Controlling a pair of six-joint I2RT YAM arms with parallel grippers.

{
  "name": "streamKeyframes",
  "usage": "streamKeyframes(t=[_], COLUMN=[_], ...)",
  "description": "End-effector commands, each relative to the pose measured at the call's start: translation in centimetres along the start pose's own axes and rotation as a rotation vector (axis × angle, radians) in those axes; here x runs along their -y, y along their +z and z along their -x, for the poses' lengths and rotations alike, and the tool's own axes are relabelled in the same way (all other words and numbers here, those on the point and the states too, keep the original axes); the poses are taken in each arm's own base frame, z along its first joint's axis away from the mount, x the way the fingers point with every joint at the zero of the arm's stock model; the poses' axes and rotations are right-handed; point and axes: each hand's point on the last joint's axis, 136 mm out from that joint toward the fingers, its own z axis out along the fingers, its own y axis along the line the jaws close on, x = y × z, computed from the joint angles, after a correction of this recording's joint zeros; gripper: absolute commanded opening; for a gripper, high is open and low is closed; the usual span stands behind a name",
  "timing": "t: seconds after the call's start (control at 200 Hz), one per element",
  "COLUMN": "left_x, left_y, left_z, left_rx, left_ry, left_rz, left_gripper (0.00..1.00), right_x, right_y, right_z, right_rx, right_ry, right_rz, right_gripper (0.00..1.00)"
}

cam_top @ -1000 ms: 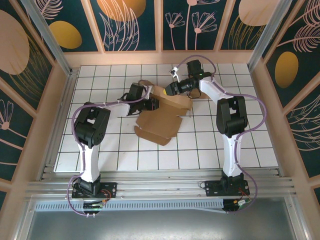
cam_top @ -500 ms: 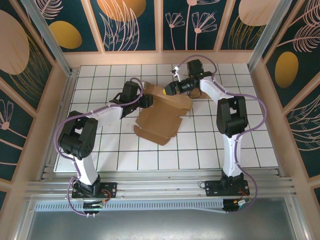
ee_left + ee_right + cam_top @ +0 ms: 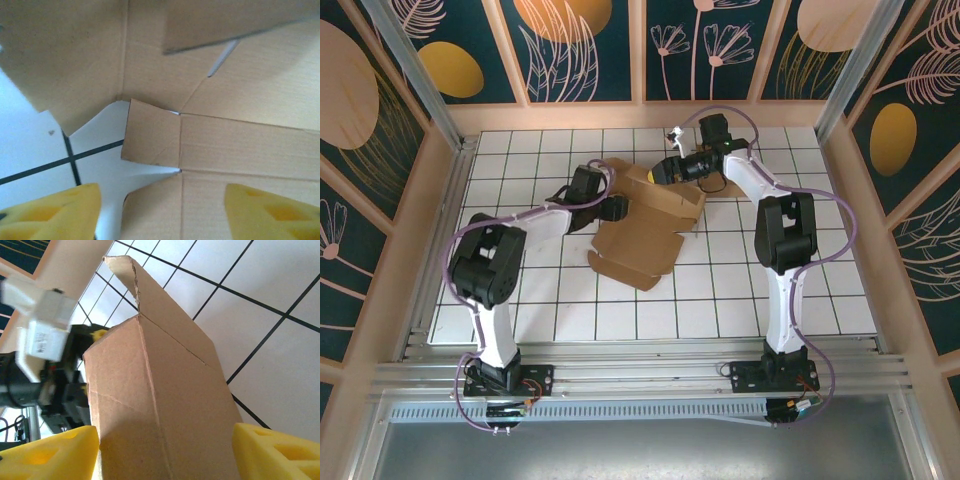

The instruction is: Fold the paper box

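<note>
The brown cardboard box (image 3: 642, 232) lies partly folded in the middle of the tiled table, with a flat panel toward the front and raised flaps at the back. My left gripper (image 3: 617, 208) is at the box's left edge. Its yellow fingertips (image 3: 50, 215) stand open over a creased panel and a small tab (image 3: 152, 132). My right gripper (image 3: 661, 171) is at the box's raised back flap. It is open, and its yellow fingers (image 3: 275, 452) stand on either side of an upright cardboard panel (image 3: 155, 405), whose top flap (image 3: 145, 295) leans away.
The white gridded table (image 3: 820, 270) is ringed by a wooden rim and patterned walls. A metal rail (image 3: 640, 375) runs along the near edge by the arm bases. In the right wrist view, the left arm's white and black wrist (image 3: 45, 340) shows behind the panel.
My left gripper pulled back to the left, then returned right to the box's left edge. My right gripper stayed almost in place at the back flap. The box has barely moved.
</note>
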Motion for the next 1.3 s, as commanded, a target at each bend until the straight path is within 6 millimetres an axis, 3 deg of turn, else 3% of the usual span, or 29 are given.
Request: streamKeyframes(t=[0.0,0.1,0.195,0.536,0.561,0.671,0.931,1.056,1.176,1.296], left_x=[-0.3,-1.2,-0.8,2.7,2.8,3.5,6.1,5.8,5.4,4.9], left_y=[1.5,2.8,3.7,3.6,3.5,3.2,4.2,4.4,2.7,-1.0], left_z=[-0.2,-0.6,-1.0,-0.9,-0.7,0.0,-1.2,-2.2,-1.1,1.8], left_rx=[-0.043,-0.069,-0.093,-0.082,-0.076,-0.052,-0.076,-0.089,-0.04,0.064], left_ry=[0.014,0.013,0.014,-0.003,0.0,0.014,-0.011,-0.016,0.016,0.053], left_rz=[0.011,0.053,0.026,-0.175,-0.18,-0.216,-0.396,-0.39,-0.347,-0.274], left_gripper=[0.76,0.78,0.76,0.32,0.25,0.2,0.22,0.29,0.42,0.55], right_x=[-0.2,-0.2,-0.3,0.1,0.0,0.1,0.2,0.3,0.4,0.3], right_y=[-0.5,-0.4,-0.4,-0.2,-0.2,-0.1,0.1,0.1,0.0,-0.1], right_z=[0.5,0.4,0.5,0.4,0.4,0.4,0.2,0.0,0.0,0.1], right_rx=[-0.001,-0.005,-0.005,0.0,0.002,0.004,0.002,0.002,0.001,0.002], right_ry=[0.02,0.021,0.02,0.025,0.025,0.028,0.035,0.036,0.033,0.028], right_rz=[0.004,0.006,0.008,-0.027,-0.028,-0.033,-0.035,-0.036,-0.042,-0.046], right_gripper=[0.71,0.71,0.71,0.63,0.63,0.61,0.61,0.61,0.61,0.6])
